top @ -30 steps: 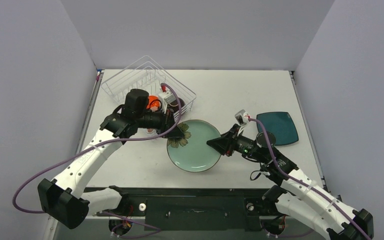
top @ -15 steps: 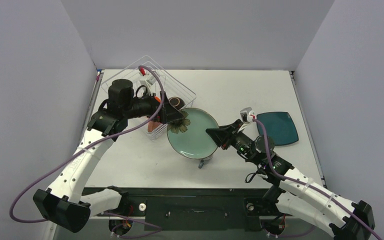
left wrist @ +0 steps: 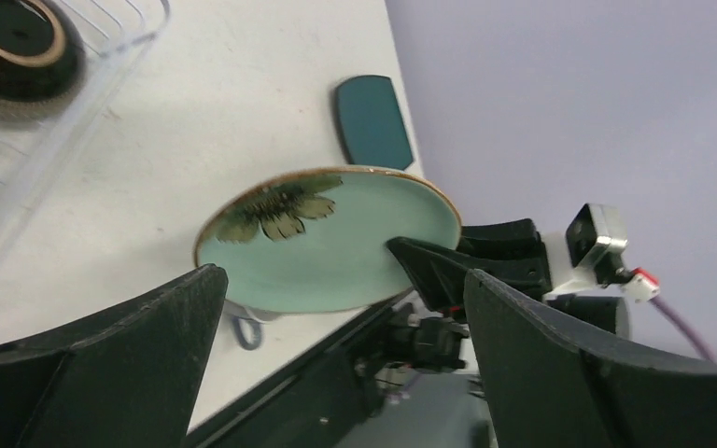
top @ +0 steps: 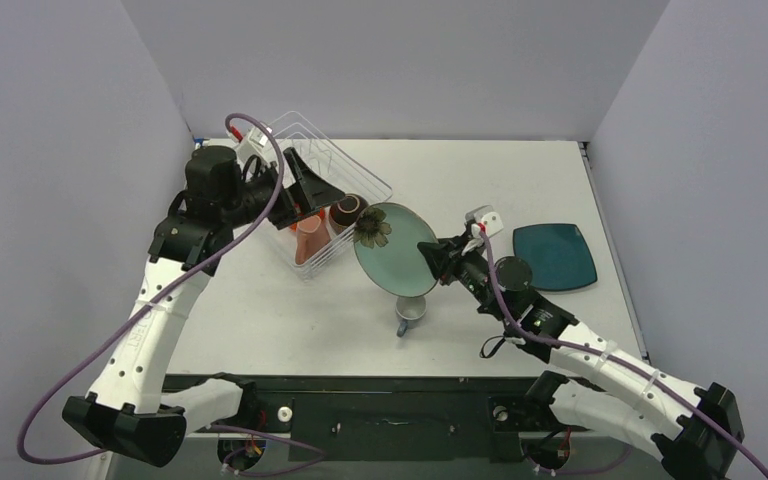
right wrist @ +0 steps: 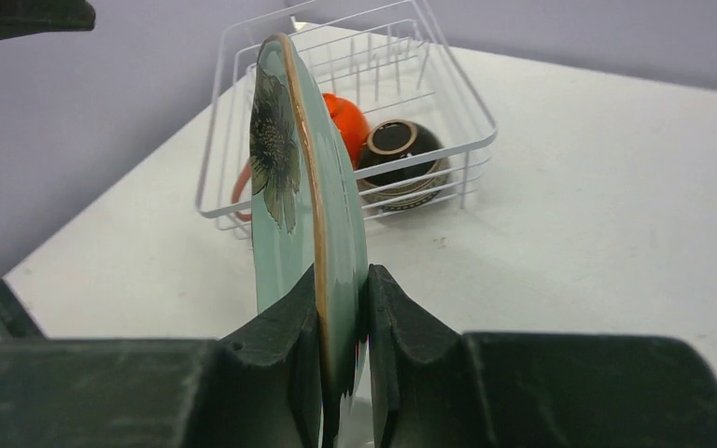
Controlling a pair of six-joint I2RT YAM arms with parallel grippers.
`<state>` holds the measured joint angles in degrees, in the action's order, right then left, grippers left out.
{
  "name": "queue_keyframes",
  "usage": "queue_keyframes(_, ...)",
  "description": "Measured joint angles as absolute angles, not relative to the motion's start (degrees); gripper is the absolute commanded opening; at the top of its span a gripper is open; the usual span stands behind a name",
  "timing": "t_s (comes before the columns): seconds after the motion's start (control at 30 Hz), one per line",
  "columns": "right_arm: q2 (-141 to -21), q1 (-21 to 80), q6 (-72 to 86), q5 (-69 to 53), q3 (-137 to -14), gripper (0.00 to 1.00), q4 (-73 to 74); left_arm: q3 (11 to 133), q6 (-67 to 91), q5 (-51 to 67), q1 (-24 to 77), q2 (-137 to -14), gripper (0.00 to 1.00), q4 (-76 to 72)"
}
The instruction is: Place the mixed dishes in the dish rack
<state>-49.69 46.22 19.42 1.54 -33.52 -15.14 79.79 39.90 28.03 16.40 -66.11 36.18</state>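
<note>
My right gripper [top: 432, 262] [right wrist: 341, 280] is shut on the rim of the round pale-teal plate [top: 390, 250] [right wrist: 303, 187] and holds it on edge above the table, right of the dish rack [top: 290, 140] [right wrist: 448, 89]. The left gripper [top: 322, 192] [left wrist: 341, 275] hovers open over the rack with nothing in it. In the rack are the pink mug [top: 307, 238], the brown bowl [top: 348, 212] [right wrist: 397, 154] and the orange-red bowl [right wrist: 345, 117]. The grey-blue mug [top: 410, 315] stands on the table below the plate. The dark-teal plate [top: 555, 257] [left wrist: 373, 121] lies flat at the right.
The white table [top: 480, 180] is boxed in by grey walls on three sides. The rack sits at an angle in the back-left corner. A black bar with the arm bases [top: 390, 410] runs along the near edge.
The left gripper opened, rose and drew back left over the rack. The right gripper lifted the pale-teal plate and tipped it upright, uncovering the grey-blue mug.
</note>
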Motion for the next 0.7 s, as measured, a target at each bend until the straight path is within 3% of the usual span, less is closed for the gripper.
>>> queue_keyframes(0.3, -51.88, 54.26, -3.51, 13.19, -38.57, 0.0, -13.13, 68.25, 76.84, 30.61, 21.32, -64.71, 0.97, 26.35)
queue_keyframes(0.7, -59.07, 65.3, -25.98, 26.06, -39.2, 0.0, -14.02, 80.68, 92.64, 21.98, 34.44, -72.23, 0.86, 43.31)
